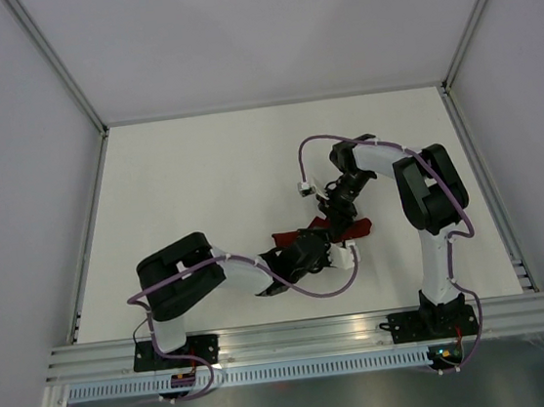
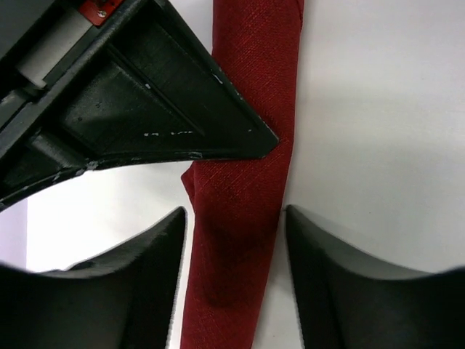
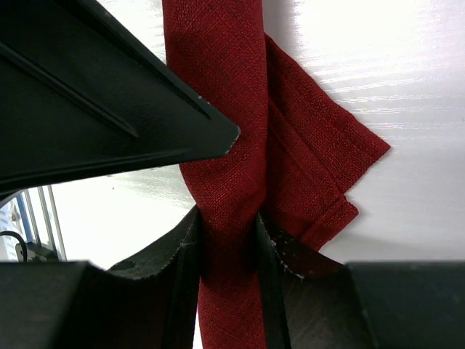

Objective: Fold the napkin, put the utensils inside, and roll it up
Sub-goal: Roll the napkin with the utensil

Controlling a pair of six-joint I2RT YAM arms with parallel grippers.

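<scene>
- We see the napkin [image 1: 355,226] as a narrow maroon roll on the white table [image 1: 200,172], with both arms meeting over it. Everything below is placed relative to this roll.
- The right gripper [image 3: 227,254] sits near the roll's middle. Its fingers [image 3: 174,283] pinch the cloth, which narrows visibly where they bite. We judge this grip is there to stop the roll from springing open.
- Just beside that pinch, on the roll's outer side, a loose flap [image 3: 363,149] lies flat on the table with its corner sticking out. That part is not wound in, so we judge the rolling is nearly done but not finished.
- The left gripper [image 2: 236,247] is also near the roll's middle. Its fingers [image 2: 145,283] are spread, one on each side of the roll. Their tips are at the cloth's edges but do not visibly squeeze it. We read this as a straddle that guides the roll or readies a grasp, rather than a hold.
- In each wrist view a dark wedge crosses over the roll. We take it to be the other arm's finger, which shows how closely the two grippers work.
- The knife shows in no view. It may be wrapped inside the roll, but we cannot tell.
- The main risk is the thin cloth unwinding if the pinch lets go before the flap is tucked in.
</scene>
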